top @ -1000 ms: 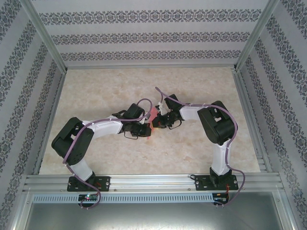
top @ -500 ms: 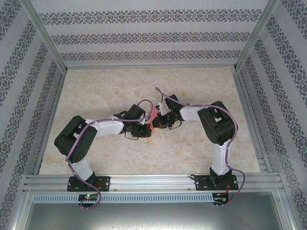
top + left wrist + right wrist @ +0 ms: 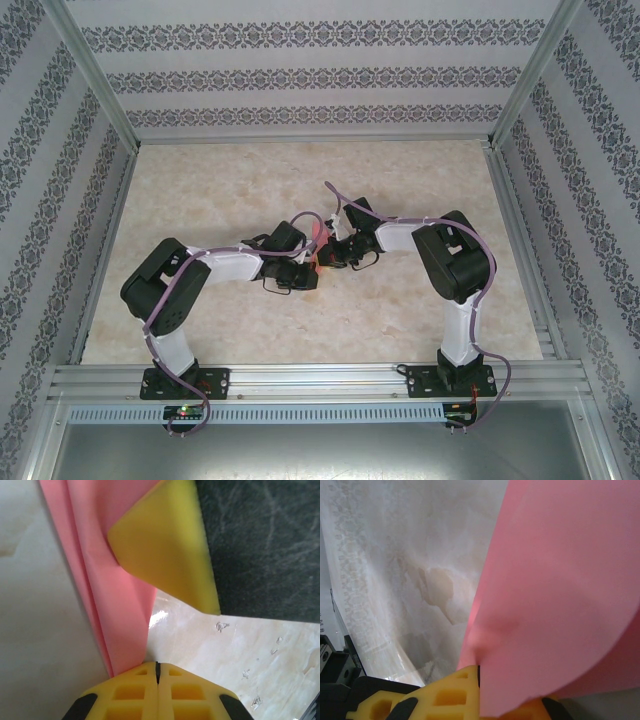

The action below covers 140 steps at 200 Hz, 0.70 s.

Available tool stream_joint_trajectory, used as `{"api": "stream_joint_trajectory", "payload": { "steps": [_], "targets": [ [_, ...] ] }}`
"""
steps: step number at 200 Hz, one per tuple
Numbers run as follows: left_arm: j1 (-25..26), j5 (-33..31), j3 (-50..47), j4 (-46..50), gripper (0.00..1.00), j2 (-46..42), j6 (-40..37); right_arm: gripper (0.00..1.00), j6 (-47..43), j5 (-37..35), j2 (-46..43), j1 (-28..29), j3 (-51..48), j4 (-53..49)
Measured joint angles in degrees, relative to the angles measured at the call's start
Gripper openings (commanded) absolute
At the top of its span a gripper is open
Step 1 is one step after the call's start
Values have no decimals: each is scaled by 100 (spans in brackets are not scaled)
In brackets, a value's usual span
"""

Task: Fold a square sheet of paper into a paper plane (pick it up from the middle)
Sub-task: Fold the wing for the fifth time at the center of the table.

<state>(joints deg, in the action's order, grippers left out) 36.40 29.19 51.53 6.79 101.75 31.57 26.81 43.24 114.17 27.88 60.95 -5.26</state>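
Since my left fingers (image 3: 140, 692) and right fingers (image 3: 452, 692) are both pinched shut on the part-folded square sheet of paper (image 3: 120, 605) at the counter's (image 3: 230, 190) middle, I judge creasing underway; next, press the fold flat.

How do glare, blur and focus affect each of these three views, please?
Top external: even light and reasonably sharp, but the paper is just a pink sliver. Left wrist: a glare patch on the table beside the paper, whose folds read clearly. Right wrist: the paper, very close to the lens, is soft and blurred; the table behind looks washed out.
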Motion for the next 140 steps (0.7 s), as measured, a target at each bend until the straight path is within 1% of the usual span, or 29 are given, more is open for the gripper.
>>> {"api": "stream_joint_trajectory", "payload": {
  "steps": [65,140],
  "targets": [
    [0,-11,-50,-33,0,-24,-52,0,9,11,-11,-2,-28,44],
    [2,-50,-566,-326,0,-385,-129,0,4,11,-11,-39,-28,37]
  ]
}}
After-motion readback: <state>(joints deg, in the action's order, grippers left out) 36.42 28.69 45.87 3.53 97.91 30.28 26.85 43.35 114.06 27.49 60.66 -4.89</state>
